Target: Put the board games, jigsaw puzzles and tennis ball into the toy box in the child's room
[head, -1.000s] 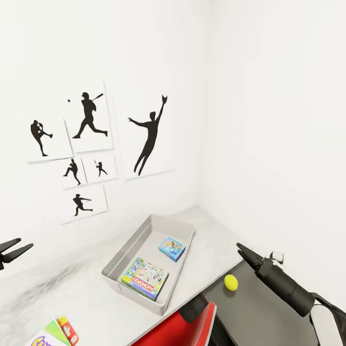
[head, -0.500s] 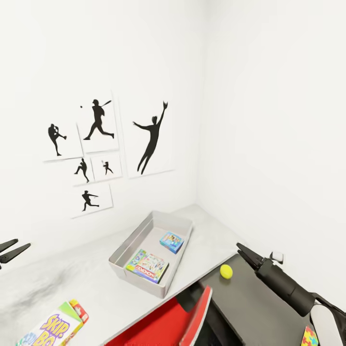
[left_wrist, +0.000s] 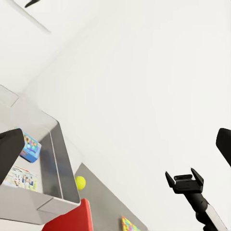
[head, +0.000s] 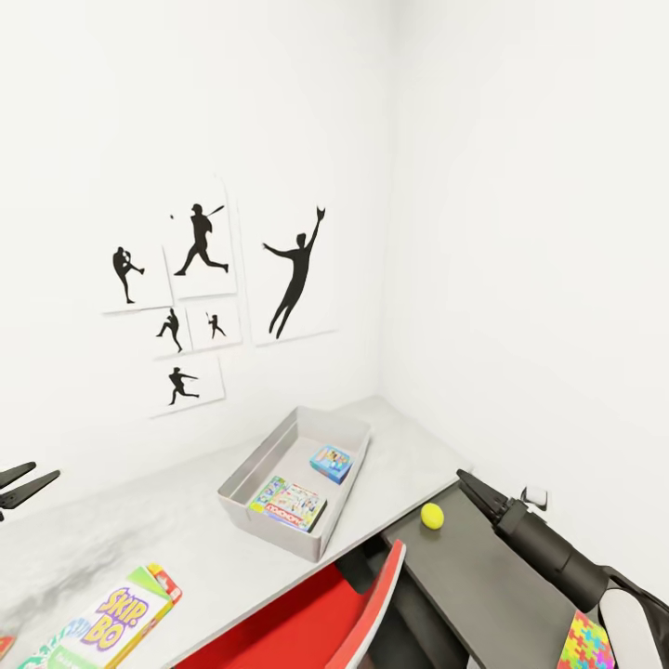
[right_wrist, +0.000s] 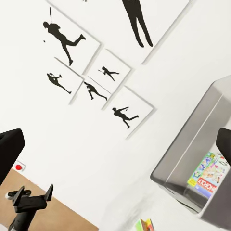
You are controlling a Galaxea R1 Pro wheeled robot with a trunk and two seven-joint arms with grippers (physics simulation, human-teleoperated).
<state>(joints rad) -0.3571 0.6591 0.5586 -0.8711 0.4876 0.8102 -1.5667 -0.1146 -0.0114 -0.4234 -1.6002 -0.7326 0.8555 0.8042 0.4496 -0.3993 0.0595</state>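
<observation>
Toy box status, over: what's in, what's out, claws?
Both claws, left and right, open, empty. Toy box holds Monopoly and small blue game. Out: Skip-Bo, tennis ball, two puzzles. Red chair beside the table.

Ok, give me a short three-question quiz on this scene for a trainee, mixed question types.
1. True or false: the small yellow-green tennis ball lies inside the shallow light grey toy box.
2. Which two printed cardboard board games are in the toy box? A) pale blue-green Monopoly box and small blue box B) green-purple Skip-Bo box and Monopoly C) Skip-Bo and small blue box
3. Fill in: the tennis ball rests on the ____ grey lower section of the table.

Key: 1 false; 2 A; 3 dark.
</observation>
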